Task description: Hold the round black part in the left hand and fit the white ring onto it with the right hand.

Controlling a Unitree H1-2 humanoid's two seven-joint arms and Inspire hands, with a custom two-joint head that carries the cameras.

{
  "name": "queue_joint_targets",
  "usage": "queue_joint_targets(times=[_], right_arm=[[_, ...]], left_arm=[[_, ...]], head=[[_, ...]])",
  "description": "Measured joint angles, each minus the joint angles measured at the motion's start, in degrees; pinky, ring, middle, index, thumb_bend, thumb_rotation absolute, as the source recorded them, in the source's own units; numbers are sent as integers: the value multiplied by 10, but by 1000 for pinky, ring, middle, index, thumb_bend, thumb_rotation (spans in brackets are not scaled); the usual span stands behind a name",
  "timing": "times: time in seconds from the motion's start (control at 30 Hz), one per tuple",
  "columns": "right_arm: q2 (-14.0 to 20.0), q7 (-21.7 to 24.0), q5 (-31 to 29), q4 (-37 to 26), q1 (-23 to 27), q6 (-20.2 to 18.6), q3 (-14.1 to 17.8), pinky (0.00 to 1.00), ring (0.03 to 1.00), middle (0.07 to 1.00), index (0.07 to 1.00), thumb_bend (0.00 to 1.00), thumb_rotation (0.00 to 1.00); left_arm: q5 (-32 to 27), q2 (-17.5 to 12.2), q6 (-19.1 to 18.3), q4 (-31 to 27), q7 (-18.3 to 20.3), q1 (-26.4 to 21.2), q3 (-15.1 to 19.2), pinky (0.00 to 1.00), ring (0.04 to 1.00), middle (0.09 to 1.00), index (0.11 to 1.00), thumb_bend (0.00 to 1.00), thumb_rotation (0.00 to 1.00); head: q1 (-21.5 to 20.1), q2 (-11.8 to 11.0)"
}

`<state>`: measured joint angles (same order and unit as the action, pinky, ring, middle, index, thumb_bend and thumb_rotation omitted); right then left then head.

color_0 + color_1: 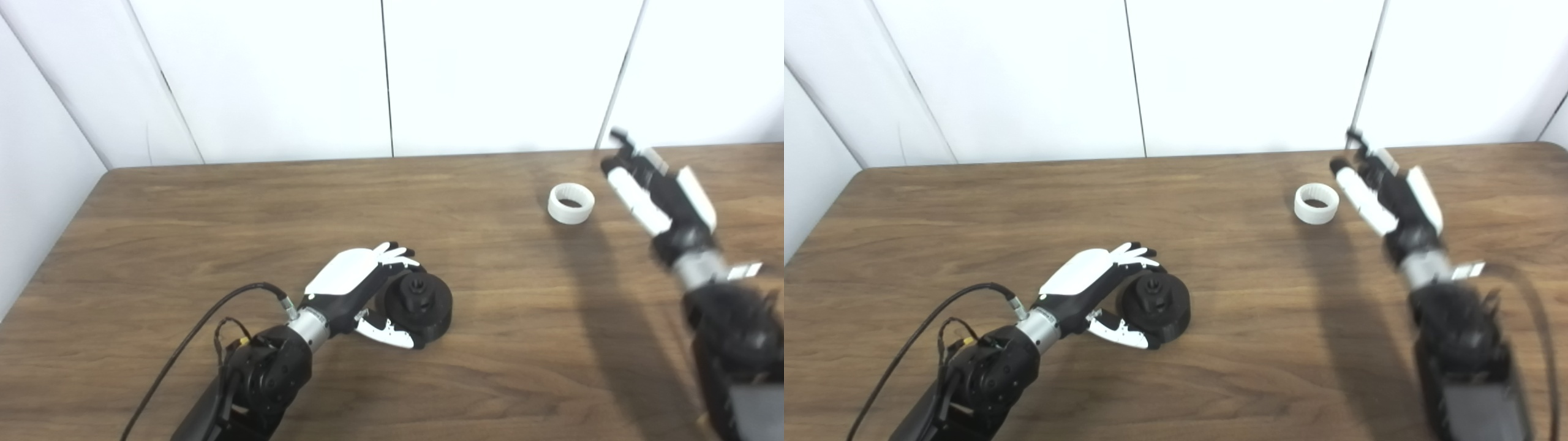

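left hand [358,288] wrapped around the round black part [422,305], fingers over its far side, thumb at its near edge; part sits on the wooden table [184,220], centre-left. white ring [571,203] lies flat, far right. right hand [658,196] just beside it, raised, fingers spread, holding nothing.

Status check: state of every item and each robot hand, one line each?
Black part: on the table, left robot hand wrapped around its side.
White ring: lying flat, untouched.
Left robot hand: closed on the black part.
Right robot hand: open, raised beside the ring.
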<state>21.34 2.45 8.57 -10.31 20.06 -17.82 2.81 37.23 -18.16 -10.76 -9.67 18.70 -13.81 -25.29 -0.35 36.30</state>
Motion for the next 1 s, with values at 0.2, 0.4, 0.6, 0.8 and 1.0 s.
queue_joint_targets(times=[0.2, 0.4, 0.6, 0.8, 1.0], right_arm=[[17, 8, 78, 56, 33, -2, -47, 887, 943, 941, 868, 700, 505], [40, 30, 135, 117, 75, -8, -88, 838, 914, 925, 846, 708, 461], [51, 38, 169, 164, 102, 7, -113, 826, 946, 934, 801, 807, 301], [66, 42, 220, 214, 110, 33, -158, 930, 982, 945, 781, 885, 255], [82, 61, 235, 240, 139, 44, -164, 999, 1000, 958, 788, 906, 287]], left_arm=[[2, 1, 2, 1, 0, 0, 0, 825, 1000, 946, 791, 894, 373], [3, 1, 4, 2, 0, 0, 1, 824, 998, 946, 790, 891, 362], [3, 3, 5, 3, 0, 0, 1, 827, 1000, 947, 787, 892, 350], [3, 3, 16, 9, -1, -1, 3, 828, 1000, 946, 786, 896, 345], [3, 4, 18, 10, -1, -1, 4, 826, 999, 945, 787, 898, 340]], head=[[-2, -2], [-4, -4], [-6, -8], [-5, -10], [-4, -12]])
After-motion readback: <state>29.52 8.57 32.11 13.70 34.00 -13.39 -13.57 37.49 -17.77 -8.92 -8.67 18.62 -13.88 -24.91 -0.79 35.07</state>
